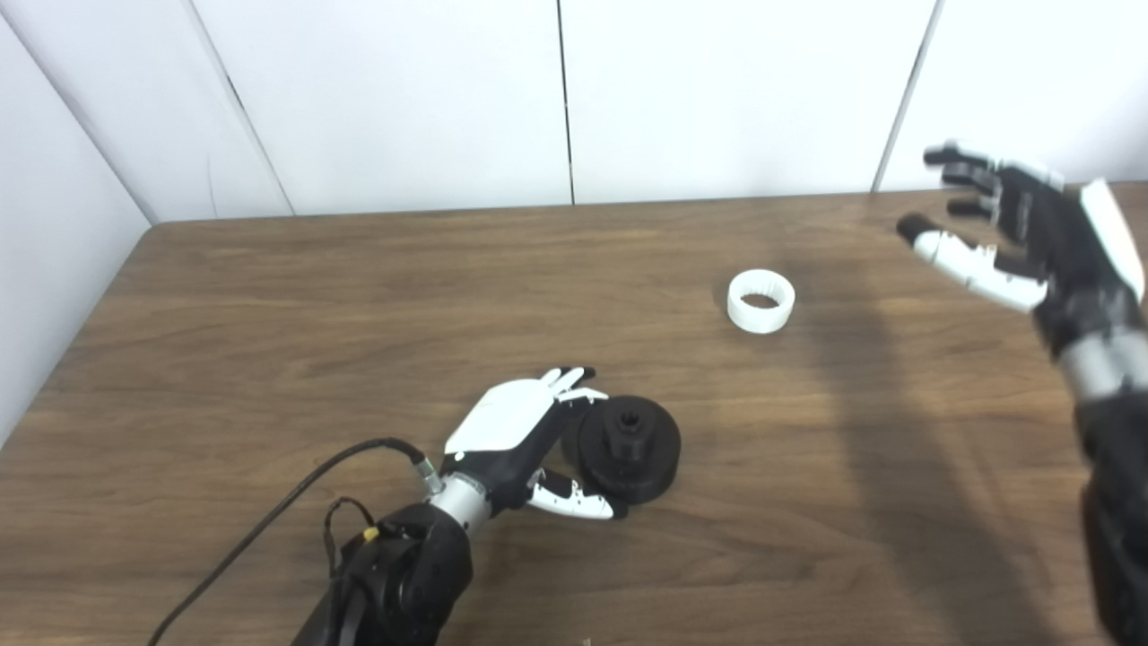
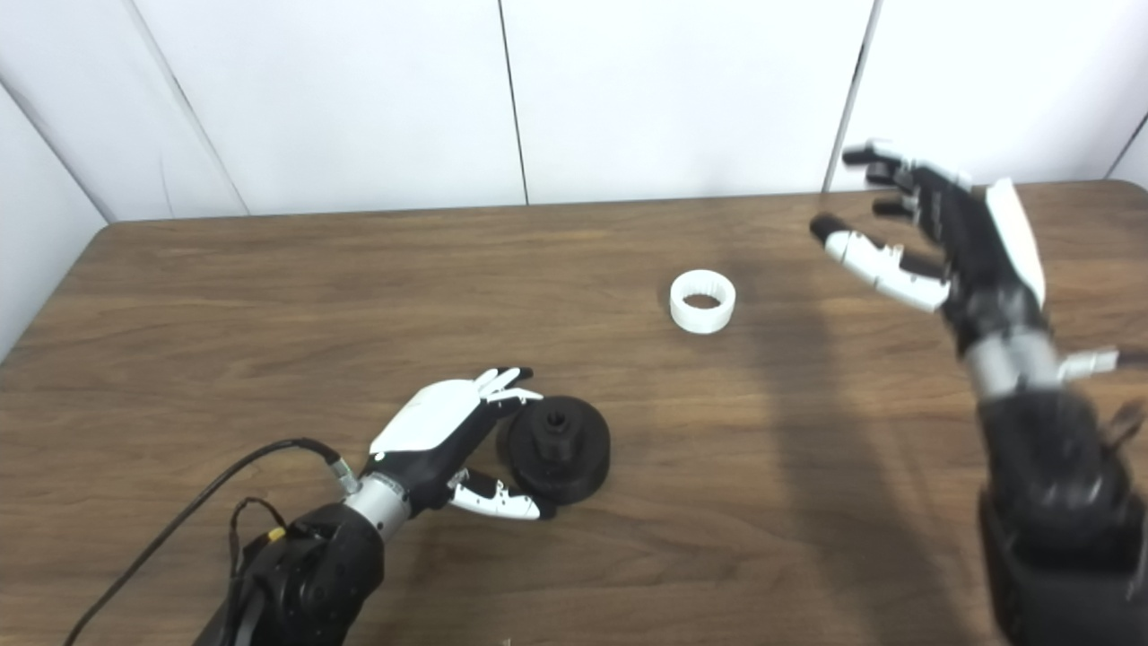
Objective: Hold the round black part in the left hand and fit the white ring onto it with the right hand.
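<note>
The task has barely begun: the left hand (image 1: 516,449) cups the round black part (image 1: 628,447) on the table (image 1: 269,296) near-left without clearly clamping it, while the right hand (image 1: 1013,233) hovers spread and empty, well right of the untouched white ring (image 1: 760,301).

Left robot hand (image 1: 516,444) is covering the near-left edge of the round black part (image 1: 628,447), so contact between fingers and rim isn't showing clearly; can't tell if it's gripping or just touching. Right robot hand (image 2: 951,247) is looking motion-blurred, esp. at the fingertips (image 2: 865,157). Right forearm is getting cut off by the right and bottom edges in the left eye view. Left arm is running out the bottom edge. Teeth inside the white ring (image 2: 702,301) are small but visible. Table (image 1: 269,314) is being clipped at the bottom and right.
</note>
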